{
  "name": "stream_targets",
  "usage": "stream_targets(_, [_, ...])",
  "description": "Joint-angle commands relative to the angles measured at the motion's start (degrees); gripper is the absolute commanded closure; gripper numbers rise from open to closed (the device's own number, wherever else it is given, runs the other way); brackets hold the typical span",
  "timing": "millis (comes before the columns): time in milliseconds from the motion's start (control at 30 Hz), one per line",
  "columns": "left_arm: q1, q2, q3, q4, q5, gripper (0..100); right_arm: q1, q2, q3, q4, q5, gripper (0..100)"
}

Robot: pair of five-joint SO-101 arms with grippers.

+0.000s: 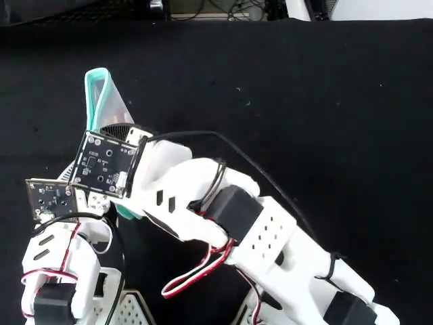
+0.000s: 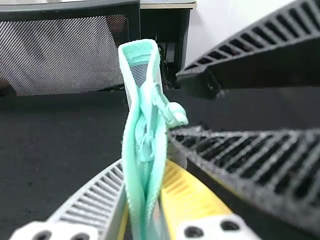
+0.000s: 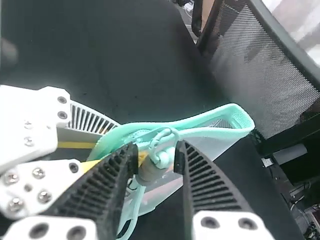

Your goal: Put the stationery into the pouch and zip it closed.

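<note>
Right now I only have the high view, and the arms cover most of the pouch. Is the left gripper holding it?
Observer: Yes. In the left wrist view the left gripper is clamped on the pouch, holding it on edge.
Operator: And the right gripper?
Observer: The right wrist view shows the right gripper open, with one finger on each side of the zipper pull and a gap showing.
Operator: Is the zip closed?
Observer: It does not look closed. The pull sits near the end held by the left gripper, and beyond it the two zip edges look parted.
</note>
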State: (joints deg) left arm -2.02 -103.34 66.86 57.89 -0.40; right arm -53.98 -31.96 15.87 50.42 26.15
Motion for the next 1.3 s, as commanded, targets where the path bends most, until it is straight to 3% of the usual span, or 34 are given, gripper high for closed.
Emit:
stream_targets(0, [0.5, 0.0, -1.7, -1.2, 0.7, 97, -0.5, -2.1, -0.1, -1.4, -0.4, 85.8])
stream_targets(367, [6.3, 0.0, -1.7, 0.4, 0.5, 97, 5.6, -0.7, 3.8, -9.8, -1.0, 86.2])
stream_targets(600, [6.2, 0.0, -1.7, 0.4, 0.4, 97, 5.7, -1.3, 3.9, -10.2, -1.0, 98.7])
stream_targets(1100, [6.2, 0.0, -1.7, 0.5, 0.4, 97, 7.1, -1.3, 3.9, -10.1, -1.0, 98.2])
stream_targets(1267, [6.1, 0.0, -1.7, 0.5, -0.4, 97, 7.0, -1.3, 4.3, -9.0, -1.0, 85.4])
